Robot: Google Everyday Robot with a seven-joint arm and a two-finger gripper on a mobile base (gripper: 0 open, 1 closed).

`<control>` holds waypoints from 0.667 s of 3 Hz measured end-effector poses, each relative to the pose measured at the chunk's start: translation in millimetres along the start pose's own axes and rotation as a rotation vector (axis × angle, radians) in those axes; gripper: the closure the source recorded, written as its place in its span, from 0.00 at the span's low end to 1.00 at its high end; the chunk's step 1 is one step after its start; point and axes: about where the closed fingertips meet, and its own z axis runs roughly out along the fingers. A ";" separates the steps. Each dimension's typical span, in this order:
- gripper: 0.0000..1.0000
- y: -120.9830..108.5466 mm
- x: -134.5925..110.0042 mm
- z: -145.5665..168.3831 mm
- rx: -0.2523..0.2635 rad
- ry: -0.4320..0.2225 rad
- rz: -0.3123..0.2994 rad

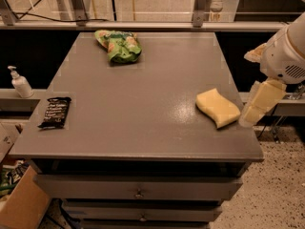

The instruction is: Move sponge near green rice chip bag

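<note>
The pale yellow sponge [218, 108] lies flat on the grey table [143, 109], near its right edge and towards the front. The green rice chip bag [118, 45] lies at the far end of the table, left of centre, well apart from the sponge. My gripper [252, 109] hangs at the right side of the view, just off the table's right edge. It is right beside the sponge and a little above table height, with nothing seen in it. The white arm housing [286, 51] is above it.
A black snack bar wrapper [55, 112] lies near the table's left edge. A white pump bottle [20, 82] stands on a ledge to the left. Drawers [138, 190] front the table, a cardboard box [21, 204] sits at lower left, and a railing [143, 25] runs behind.
</note>
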 end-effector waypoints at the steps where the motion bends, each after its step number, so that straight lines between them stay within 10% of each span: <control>1: 0.00 -18.7 2.3 32.4 0.005 -0.062 0.006; 2: 0.00 -33.3 4.2 59.9 -0.005 -0.105 0.024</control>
